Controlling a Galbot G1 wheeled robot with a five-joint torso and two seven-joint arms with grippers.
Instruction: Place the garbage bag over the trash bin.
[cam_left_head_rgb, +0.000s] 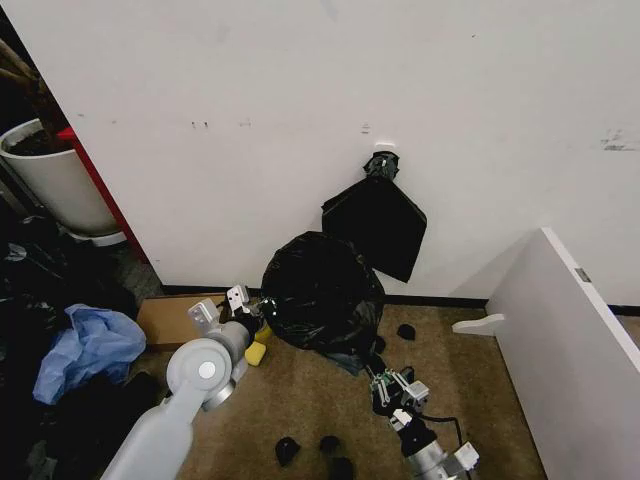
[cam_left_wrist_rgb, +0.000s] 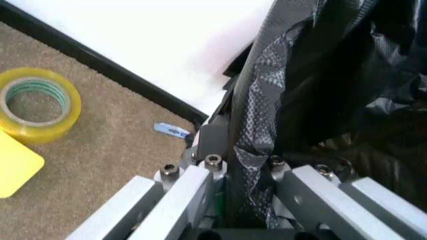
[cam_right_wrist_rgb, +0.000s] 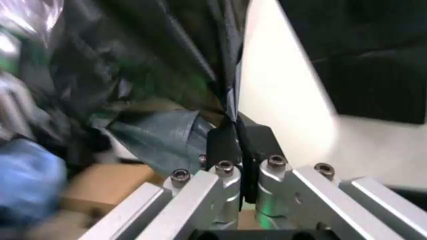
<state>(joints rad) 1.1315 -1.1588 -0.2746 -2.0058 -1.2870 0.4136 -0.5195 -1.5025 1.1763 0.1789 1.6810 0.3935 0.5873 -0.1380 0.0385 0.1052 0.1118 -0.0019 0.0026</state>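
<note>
Head view, garbage bag: the glossy black garbage bag (cam_left_head_rgb: 322, 290) bulged in a rounded mass on the brown carpet (cam_left_head_rgb: 480, 400), close to the white wall (cam_left_head_rgb: 300, 90), draped so that only a bit of something grey-blue showed from under its near edge.
Head view, left gripper: the left gripper (cam_left_head_rgb: 250, 310) sat at the bag's left edge, right against the plastic, with a yellow tape roll (cam_left_head_rgb: 256, 352) just near of it.
Head view, right gripper: the right gripper (cam_left_head_rgb: 385, 378) was low on the bag's near-right side, close to its trailing hem.
Head view, surroundings: a flat black kite-shaped bundle (cam_left_head_rgb: 378, 222) hung on the wall behind the bag; a pale blue bag (cam_left_head_rgb: 88, 345) lay far left, and a white planter pot (cam_left_head_rgb: 55, 180) stood at the far left.
Left wrist view, grip: the left gripper (cam_left_wrist_rgb: 235, 165) was clenched on a fold of the garbage bag (cam_left_wrist_rgb: 320, 80), the textured film pinched between its fingers; the tape roll (cam_left_wrist_rgb: 39, 106) lay on the carpet beside the black baseboard (cam_left_wrist_rgb: 107, 75).
Right wrist view, grip: the right gripper (cam_right_wrist_rgb: 237, 150) was clamped tight on a thin edge of the garbage bag (cam_right_wrist_rgb: 133, 60), the sheet rising taut from the pinch.
</note>
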